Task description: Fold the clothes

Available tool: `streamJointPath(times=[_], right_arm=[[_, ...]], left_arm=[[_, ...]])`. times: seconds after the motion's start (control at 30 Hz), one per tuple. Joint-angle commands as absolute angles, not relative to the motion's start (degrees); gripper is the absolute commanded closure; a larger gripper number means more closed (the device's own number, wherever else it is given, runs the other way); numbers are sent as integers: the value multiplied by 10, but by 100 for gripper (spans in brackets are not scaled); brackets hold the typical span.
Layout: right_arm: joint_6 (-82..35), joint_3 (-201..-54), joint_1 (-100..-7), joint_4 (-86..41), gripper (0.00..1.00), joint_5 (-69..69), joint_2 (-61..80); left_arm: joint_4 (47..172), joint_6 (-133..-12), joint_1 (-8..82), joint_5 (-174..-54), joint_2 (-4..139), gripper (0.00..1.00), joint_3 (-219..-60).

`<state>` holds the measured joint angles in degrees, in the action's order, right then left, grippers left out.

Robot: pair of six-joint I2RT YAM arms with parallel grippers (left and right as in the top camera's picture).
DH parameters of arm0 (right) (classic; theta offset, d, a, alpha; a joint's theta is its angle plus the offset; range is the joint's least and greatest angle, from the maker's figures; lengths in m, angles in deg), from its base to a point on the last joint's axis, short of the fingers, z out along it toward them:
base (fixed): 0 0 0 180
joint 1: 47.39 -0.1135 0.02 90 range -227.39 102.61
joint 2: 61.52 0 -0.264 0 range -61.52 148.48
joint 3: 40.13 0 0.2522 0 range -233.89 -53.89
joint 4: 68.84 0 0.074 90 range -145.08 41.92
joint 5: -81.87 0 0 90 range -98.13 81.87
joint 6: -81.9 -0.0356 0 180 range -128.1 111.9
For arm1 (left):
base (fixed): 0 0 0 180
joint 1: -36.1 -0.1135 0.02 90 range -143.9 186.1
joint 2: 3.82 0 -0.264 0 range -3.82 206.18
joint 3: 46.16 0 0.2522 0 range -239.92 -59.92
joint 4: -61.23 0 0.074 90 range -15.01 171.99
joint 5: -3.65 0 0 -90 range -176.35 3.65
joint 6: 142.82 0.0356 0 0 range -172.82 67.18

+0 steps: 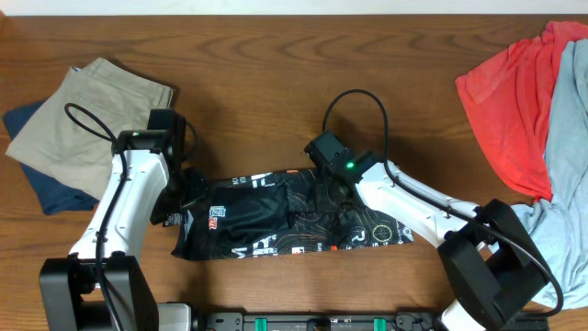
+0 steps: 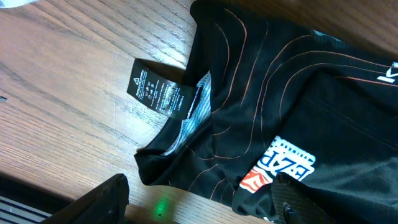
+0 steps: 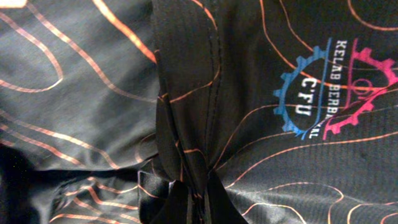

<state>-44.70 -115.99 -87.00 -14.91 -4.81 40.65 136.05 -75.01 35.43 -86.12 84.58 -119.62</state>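
Observation:
The clothes, a black jersey point(image 1: 266, 216) with thin orange contour lines and white lettering, lie folded lengthwise across the near middle of the table. My left gripper point(image 1: 184, 198) hovers open at the jersey's left end. In the left wrist view its fingers point(image 2: 106, 199) straddle bare wood and the collar edge of the jersey point(image 2: 280, 93), where a black care label point(image 2: 158, 90) sticks out. My right gripper point(image 1: 323, 188) sits on the jersey's upper middle. Seen from the right wrist, the right gripper point(image 3: 200, 190) is shut, pinching a raised ridge of the jersey point(image 3: 93, 93).
Khaki shorts point(image 1: 92, 101) lie folded on a navy garment point(image 1: 46, 188) at the back left. A red shirt point(image 1: 514, 101) and a grey-blue garment point(image 1: 570, 138) are heaped at the right edge. Bare wooden table point(image 1: 276, 74) lies behind the jersey.

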Motion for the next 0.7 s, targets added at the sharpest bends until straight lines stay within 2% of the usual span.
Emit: streamJointPath(times=[0.0, 0.2, 0.27, 0.33, 0.37, 0.5, 0.57, 0.67], right_arm=[[-440, -1170, -880, -162, 98, -19, 392], [-440, -1170, -897, -180, 95, -19, 392], [-439, -1170, -898, -180, 73, -19, 392], [-417, -1170, -898, -181, 62, -19, 392], [-398, -1170, -896, -181, 60, -21, 392], [-376, -1172, -875, -152, 59, -47, 384], [-375, -1176, -857, -123, 58, -70, 370], [-375, -1178, -825, -87, 58, -109, 337]], left_arm=[[1360, -745, 352, -857, 846, 25, -1193], [1360, -745, 352, -857, 846, 25, -1193], [1360, -745, 352, -857, 846, 25, -1193], [1360, -745, 352, -857, 846, 25, -1193], [1360, -745, 352, -857, 846, 25, -1193], [1361, -744, 352, -857, 846, 24, -1193], [1364, -741, 352, -859, 846, 14, -1193], [1364, -715, 352, -875, 846, 10, -1193]])
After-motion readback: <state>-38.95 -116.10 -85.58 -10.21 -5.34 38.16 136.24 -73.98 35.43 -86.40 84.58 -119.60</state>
